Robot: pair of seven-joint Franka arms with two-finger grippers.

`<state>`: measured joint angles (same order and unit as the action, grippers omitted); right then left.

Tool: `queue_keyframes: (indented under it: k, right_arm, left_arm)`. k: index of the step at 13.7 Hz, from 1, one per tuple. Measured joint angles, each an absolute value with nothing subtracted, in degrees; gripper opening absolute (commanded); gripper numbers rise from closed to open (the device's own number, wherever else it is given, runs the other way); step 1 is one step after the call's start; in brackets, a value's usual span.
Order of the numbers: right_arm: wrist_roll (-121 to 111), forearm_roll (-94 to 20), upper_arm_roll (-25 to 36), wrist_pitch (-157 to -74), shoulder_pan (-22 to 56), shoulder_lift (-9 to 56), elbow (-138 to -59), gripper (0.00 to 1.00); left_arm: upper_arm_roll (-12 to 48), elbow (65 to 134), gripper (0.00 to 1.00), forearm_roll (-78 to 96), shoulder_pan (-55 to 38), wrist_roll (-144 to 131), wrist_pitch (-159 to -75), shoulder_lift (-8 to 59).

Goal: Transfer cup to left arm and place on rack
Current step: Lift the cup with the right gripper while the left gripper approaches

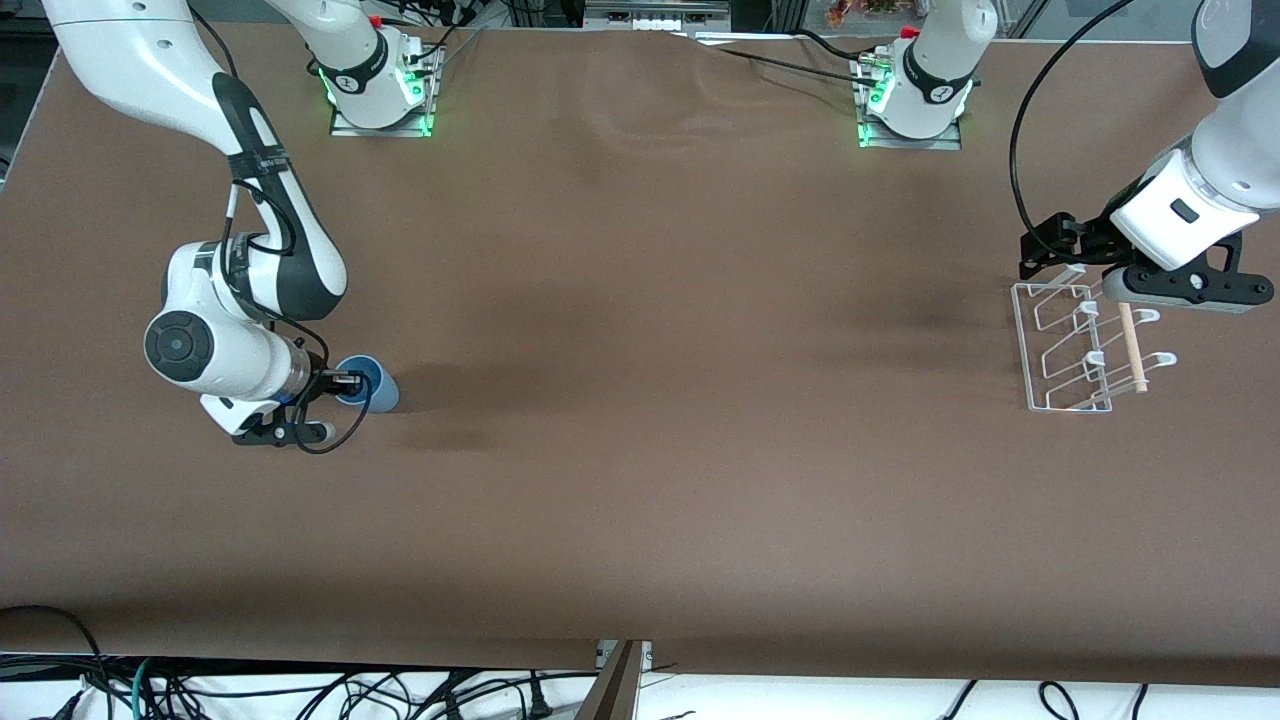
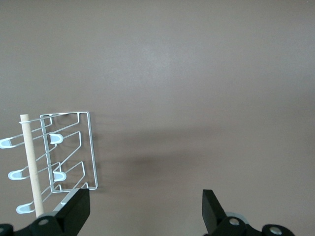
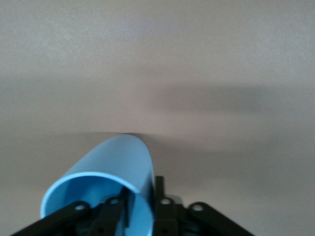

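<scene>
The light-blue cup (image 1: 378,386) stands upright on the table at the right arm's end, its mouth toward my right gripper (image 1: 347,383). That gripper is closing on the cup's rim wall, one finger inside the mouth and one outside. In the right wrist view the cup (image 3: 110,164) sits at the lower left. The white wire rack (image 1: 1070,350) with its wooden dowel (image 1: 1133,350) stands at the left arm's end. My left gripper (image 1: 1185,288) hovers over the rack's edge, open and empty. The left wrist view shows the rack (image 2: 69,152) beside the left gripper (image 2: 145,211).
The brown table (image 1: 680,400) spreads wide and bare between the cup and the rack. The two arm bases (image 1: 380,90) stand along the edge farthest from the front camera. Cables (image 1: 300,690) hang below the near edge.
</scene>
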<state>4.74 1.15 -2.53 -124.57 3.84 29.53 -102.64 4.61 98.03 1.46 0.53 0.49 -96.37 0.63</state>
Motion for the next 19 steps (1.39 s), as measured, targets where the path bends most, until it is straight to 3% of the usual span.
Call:
queue_keyframes:
  k: [7,14,19]
  right_arm:
    - [4.6,-8.6,-3.4,-124.2,4.9,29.4,-97.2,0.00]
    - [9.6,-31.6,-4.1,-120.6,15.1,29.5,-88.5,0.00]
    - [24.0,-42.6,-4.3,-121.3,22.4,33.4,-79.7,0.00]
  left_arm:
    - [4.6,98.0,1.00,1.5,0.5,0.3,-96.4,0.6]
    - [4.6,98.0,1.00,3.7,0.5,0.2,-95.2,0.6]
    - [5.1,98.1,1.00,9.7,0.3,4.0,-91.9,2.5]
